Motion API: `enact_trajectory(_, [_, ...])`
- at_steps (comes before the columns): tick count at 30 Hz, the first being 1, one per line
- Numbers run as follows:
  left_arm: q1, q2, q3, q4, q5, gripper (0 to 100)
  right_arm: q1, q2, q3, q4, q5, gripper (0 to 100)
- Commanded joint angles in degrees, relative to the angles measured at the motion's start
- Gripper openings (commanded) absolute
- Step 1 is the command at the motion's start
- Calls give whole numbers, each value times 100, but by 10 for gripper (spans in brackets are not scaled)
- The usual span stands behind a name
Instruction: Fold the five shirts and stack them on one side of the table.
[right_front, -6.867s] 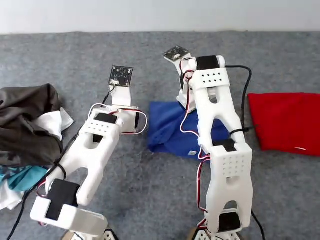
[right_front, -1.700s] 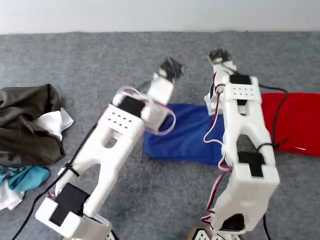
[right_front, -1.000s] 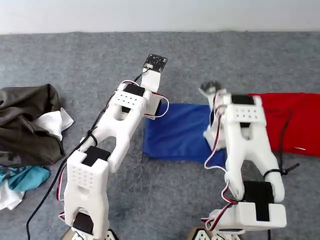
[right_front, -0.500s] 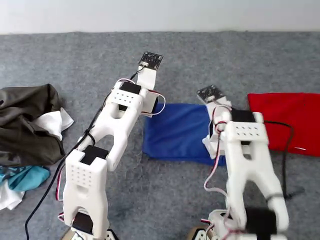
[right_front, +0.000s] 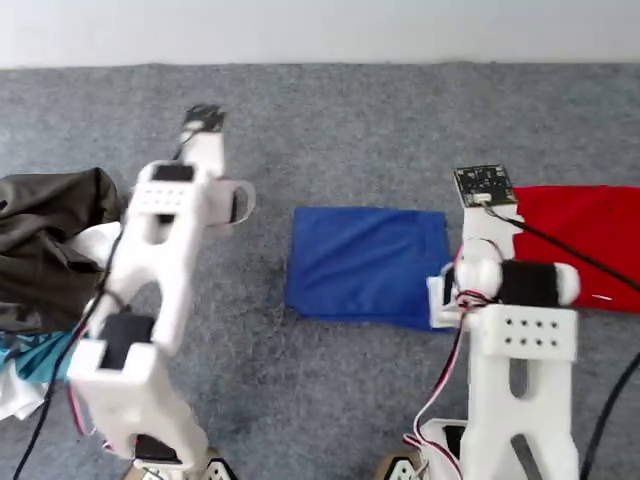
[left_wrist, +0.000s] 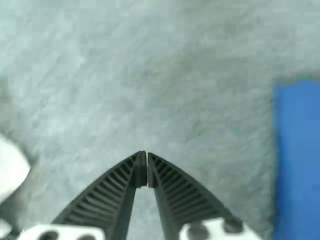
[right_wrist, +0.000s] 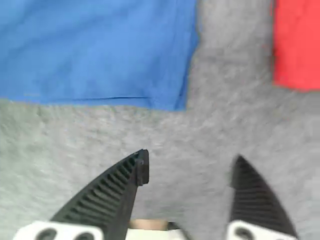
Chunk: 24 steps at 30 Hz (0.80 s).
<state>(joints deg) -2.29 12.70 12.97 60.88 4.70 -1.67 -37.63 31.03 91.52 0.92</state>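
Folded blue shirt (right_front: 365, 262) lies at centre, red shirt (right_front: 580, 240) at three o'clock, crumpled pile (right_front: 50, 260) at nine. Left claw (left_wrist: 146, 169) closed, empty; right claw (right_wrist: 191, 172) open. Cloth looks soft, limp: pinch an edge.

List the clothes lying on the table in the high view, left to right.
Heap of unfolded dark grey, white and teal shirts → folded blue shirt → folded red shirt.
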Motion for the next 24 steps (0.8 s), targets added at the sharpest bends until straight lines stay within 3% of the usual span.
enact_trajectory(1, [-141,-1688,2580,-1503,-18,10,-593,462,-220,-136,-1486,353])
enact_trajectory(5, [-149,-3525,4295,-2681,-105,12,-998,1323,-220,-690,-2813,388])
enact_trajectory(7, [-123,-3947,4760,-2963,0,12,-1033,1727,-220,-1138,-3095,389])
enact_trajectory(14, [-123,-3807,4743,-2884,9,12,-1024,2712,-211,-2677,-3411,388])
enact_trajectory(22, [-132,-3569,4602,-2884,9,12,-1007,3978,-211,-3389,-3411,381])
enact_trajectory(24, [-123,-3569,4602,-2884,9,12,-998,4198,-211,-3512,-3385,336])
